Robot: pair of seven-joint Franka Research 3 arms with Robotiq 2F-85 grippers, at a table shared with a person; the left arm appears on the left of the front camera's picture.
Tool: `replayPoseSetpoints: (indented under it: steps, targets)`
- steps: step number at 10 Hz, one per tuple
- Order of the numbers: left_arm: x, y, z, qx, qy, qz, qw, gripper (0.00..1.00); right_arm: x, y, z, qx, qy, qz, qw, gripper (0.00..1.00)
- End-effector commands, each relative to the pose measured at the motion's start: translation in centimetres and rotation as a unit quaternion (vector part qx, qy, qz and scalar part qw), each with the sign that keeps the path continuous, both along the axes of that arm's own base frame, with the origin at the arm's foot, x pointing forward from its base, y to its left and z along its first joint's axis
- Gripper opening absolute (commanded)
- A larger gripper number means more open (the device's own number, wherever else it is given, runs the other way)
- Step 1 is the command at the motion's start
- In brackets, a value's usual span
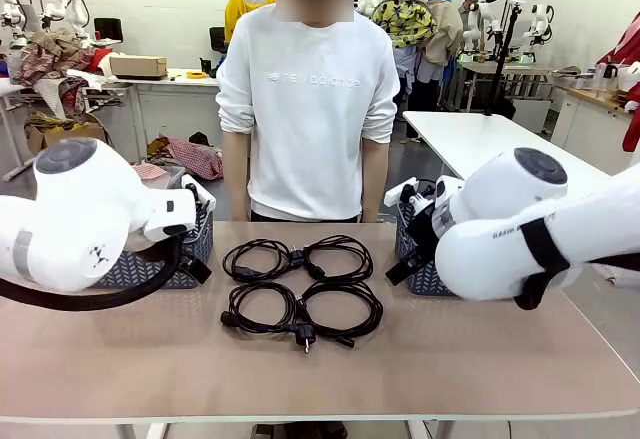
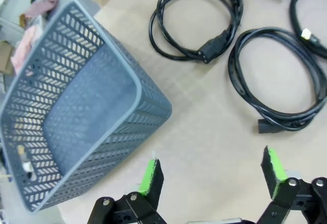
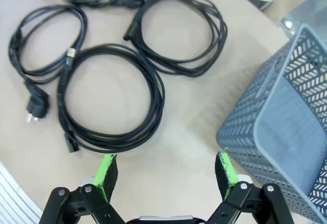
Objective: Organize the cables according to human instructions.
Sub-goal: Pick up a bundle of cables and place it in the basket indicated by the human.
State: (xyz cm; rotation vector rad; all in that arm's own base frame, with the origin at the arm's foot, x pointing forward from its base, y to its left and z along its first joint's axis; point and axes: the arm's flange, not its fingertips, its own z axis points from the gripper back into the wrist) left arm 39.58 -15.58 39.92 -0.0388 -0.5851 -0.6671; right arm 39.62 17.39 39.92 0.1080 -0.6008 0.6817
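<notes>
Glossy black cables [image 3: 160,94], seemingly plastic basket [image 2: 127,127]

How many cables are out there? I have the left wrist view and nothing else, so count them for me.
Observer: Four coiled cables, laid two by two in front of the person.
Operator: Now tell me whether there is a basket other than the one on my screen.
Observer: Yes, a second grey basket stands to the robot's right of the cables.
</notes>
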Motion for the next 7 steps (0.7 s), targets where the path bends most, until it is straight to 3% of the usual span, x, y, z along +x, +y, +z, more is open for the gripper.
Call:
replayPoseSetpoints:
  steps: [1, 7]
  targets:
    - [-1.6, 3.0, 2.9, 0.006, 0.005, -0.034, 0.999, 1.0, 0.3, -2.8, 3.2, 0.017, 0.002, 0.034, 0.999, 1.0]
    - [-4.3, 7.4, 10.5, -0.042, 0.024, -0.158, 0.986, 1.0, -1.4, -7.1, 8.9, 0.08, 0.01, 0.158, 0.984, 1.0]
